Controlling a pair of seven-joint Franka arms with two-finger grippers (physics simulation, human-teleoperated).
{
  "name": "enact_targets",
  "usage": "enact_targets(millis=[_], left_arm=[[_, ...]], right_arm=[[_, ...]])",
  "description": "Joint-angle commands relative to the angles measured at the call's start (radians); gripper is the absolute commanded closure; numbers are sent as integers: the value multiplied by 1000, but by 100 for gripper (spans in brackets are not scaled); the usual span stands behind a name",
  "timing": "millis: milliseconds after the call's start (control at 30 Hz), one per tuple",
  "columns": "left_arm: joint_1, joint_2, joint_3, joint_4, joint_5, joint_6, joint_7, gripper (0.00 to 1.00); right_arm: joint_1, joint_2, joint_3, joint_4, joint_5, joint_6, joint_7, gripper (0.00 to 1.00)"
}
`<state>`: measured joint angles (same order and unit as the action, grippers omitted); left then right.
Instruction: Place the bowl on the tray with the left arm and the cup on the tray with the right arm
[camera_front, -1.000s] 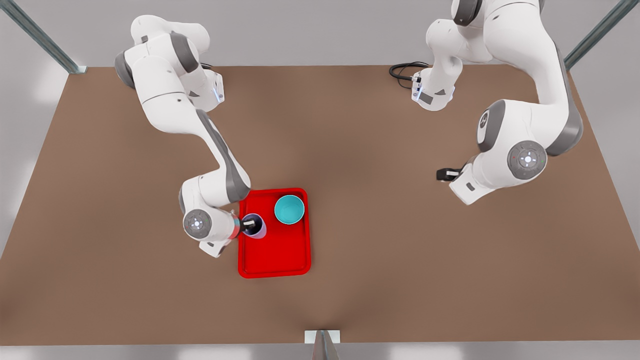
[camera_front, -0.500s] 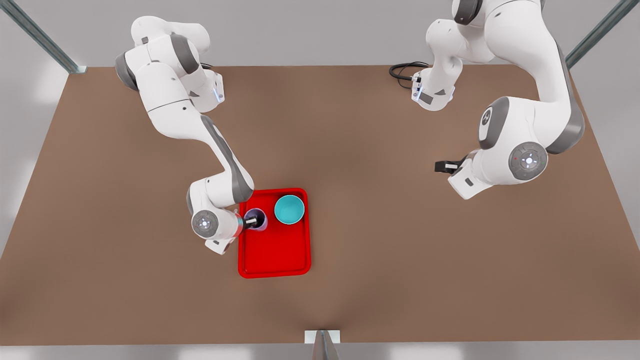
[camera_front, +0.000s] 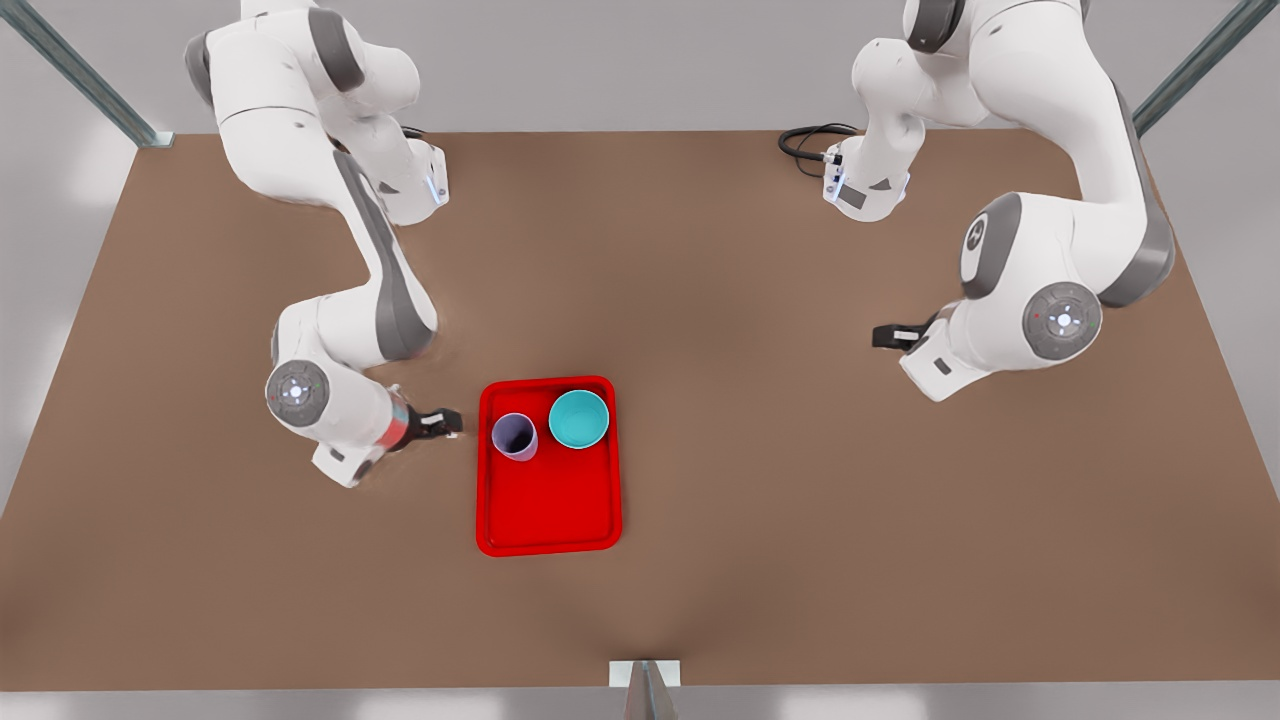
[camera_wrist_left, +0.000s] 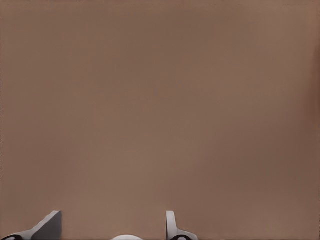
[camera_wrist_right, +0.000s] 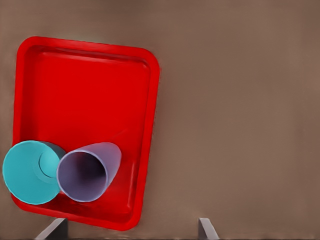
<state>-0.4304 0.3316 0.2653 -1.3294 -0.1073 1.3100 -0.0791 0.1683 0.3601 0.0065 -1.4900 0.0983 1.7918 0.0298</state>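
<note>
The red tray (camera_front: 548, 510) lies on the brown table, left of centre in the front view. On its far end, the lavender cup (camera_front: 514, 437) stands upright just beside the teal bowl (camera_front: 579, 418). The right wrist view has the tray (camera_wrist_right: 85, 95), the cup (camera_wrist_right: 87, 170) and the bowl (camera_wrist_right: 27, 172) too. My right gripper (camera_front: 440, 422) hovers just off the tray's edge on the front view's left, open and empty, its fingertips (camera_wrist_right: 204, 227) wide apart. My left gripper (camera_front: 885, 335) waits far off on the front view's right, open (camera_wrist_left: 112, 227) over bare table.
A black cable (camera_front: 808, 140) is coiled at the table's far edge near the left arm's base. A small metal bracket (camera_front: 645, 675) sits at the middle of the near edge. Bare brown table surrounds the tray.
My right gripper let go of the cup and drew back off the tray toward the front view's left. The cup now stands free on the tray. The left arm barely shifted.
</note>
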Motion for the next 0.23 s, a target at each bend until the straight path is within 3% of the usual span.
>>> enact_targets(millis=[0, 67, 200], left_arm=[[-1, 9, 0, 16, 0, 0, -1, 0], [1, 7, 3, 24, -2, 0, 1, 0], [1, 9, 3, 24, 1, 0, 2, 0]], right_arm=[[-9, -41, -16, -9, -2, -29, 1, 0], [-113, -208, -23, -10, -92, -202, -1, 0], [-151, -214, -23, -7, -98, -264, -7, 0]])
